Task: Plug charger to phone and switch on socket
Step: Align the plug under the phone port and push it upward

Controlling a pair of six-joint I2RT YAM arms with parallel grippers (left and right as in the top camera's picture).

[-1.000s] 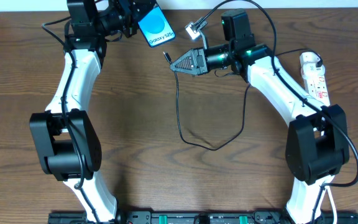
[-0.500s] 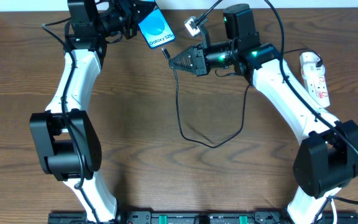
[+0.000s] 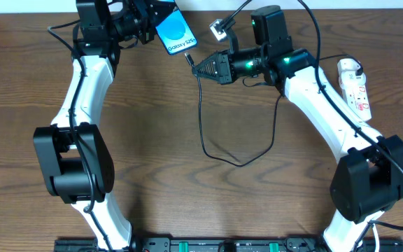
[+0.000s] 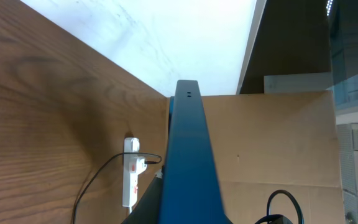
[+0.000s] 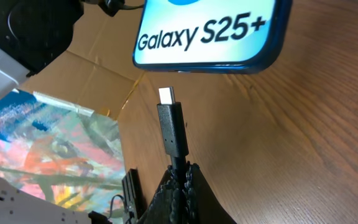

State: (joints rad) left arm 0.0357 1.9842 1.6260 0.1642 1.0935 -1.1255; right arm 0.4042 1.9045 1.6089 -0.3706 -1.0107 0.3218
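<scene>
Phone: the phone point(image 3: 175, 31) is held off the counter point(image 3: 152, 154) at about 12 o'clock in the overhead view, with its "Galaxy" end turned toward 5 o'clock.
Left hand: the left hand point(image 3: 152, 19) is clamped on the phone's other end. In the left wrist view the phone point(image 4: 191, 162) rises edge-on from between the fingers.
Right hand: the right hand point(image 3: 196, 71) is pinched on the charger point(image 3: 200, 119) just behind its connector point(image 3: 187, 60). The slack cable loops over the counter toward 6 o'clock.
Change: compared with a second ago, the right hand has shifted toward 11 o'clock, nearer the phone. Over the last half second it has hardly moved.
Gap: in the right wrist view the connector point(image 5: 171, 127) points to 12 o'clock at the edge of the phone point(image 5: 210, 31). It is near the edge but not touching, and seems offset toward 9 o'clock of mid-edge.
Meaning: the approach looks about done, with fine lining-up and insertion still to come. The port itself cannot be made out.
Socket: the socket point(image 3: 353, 87) lies at 3 o'clock, well apart from both hands, so its switching is still ahead.
</scene>
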